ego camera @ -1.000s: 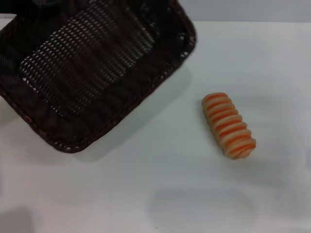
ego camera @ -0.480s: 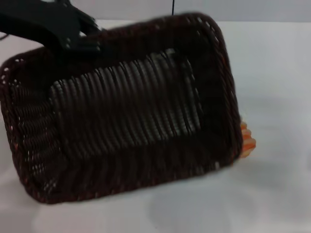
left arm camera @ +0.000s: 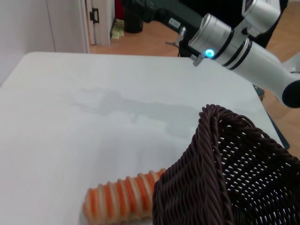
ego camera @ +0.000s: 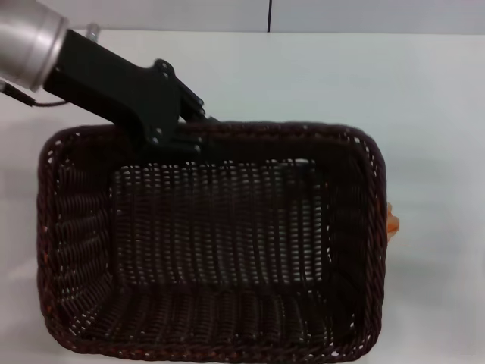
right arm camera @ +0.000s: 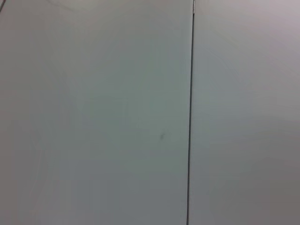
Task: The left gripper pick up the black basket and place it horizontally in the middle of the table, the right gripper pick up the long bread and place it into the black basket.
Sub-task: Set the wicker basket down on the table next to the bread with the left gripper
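While the left tool pinches the far rim of the black basket over the white surface, the long bread lies just beside the basket's right side.

From my head camera, the black basket fills the desk centre, hiding most of the long bread at three o'clock. The left gripper blocks eleven o'clock; twelve to two lies open.

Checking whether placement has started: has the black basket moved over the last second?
Yes. The black basket, held by the left gripper, swung from the table's far left toward its middle, now hiding most of the long bread.
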Robot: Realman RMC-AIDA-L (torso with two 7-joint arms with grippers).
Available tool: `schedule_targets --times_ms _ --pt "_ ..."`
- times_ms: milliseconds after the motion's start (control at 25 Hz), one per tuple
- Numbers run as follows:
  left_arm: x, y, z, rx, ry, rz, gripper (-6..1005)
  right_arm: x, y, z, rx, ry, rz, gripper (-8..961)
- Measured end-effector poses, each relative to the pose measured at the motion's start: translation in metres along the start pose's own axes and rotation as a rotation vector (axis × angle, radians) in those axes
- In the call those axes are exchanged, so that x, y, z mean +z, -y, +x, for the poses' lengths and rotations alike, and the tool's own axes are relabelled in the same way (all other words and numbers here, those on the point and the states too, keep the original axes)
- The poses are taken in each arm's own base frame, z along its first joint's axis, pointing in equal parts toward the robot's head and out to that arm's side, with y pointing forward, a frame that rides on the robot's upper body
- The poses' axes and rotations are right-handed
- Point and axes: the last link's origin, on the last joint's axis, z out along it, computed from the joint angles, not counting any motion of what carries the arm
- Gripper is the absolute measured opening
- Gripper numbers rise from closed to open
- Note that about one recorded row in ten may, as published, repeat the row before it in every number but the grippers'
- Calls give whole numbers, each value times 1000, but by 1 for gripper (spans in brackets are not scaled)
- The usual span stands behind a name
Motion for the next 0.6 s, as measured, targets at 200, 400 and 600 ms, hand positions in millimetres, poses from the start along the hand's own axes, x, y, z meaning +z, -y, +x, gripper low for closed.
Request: schedule_targets --times_ms 200,400,600 --pt "18 3 -7 -12 9 17 198 -4 2 -1 -1 4 7 575" --pt "24 6 -13 -38 6 54 198 -5 1 -2 1 3 2 574" --pt "30 6 -20 -49 22 48 198 -5 0 -2 -1 6 -2 573"
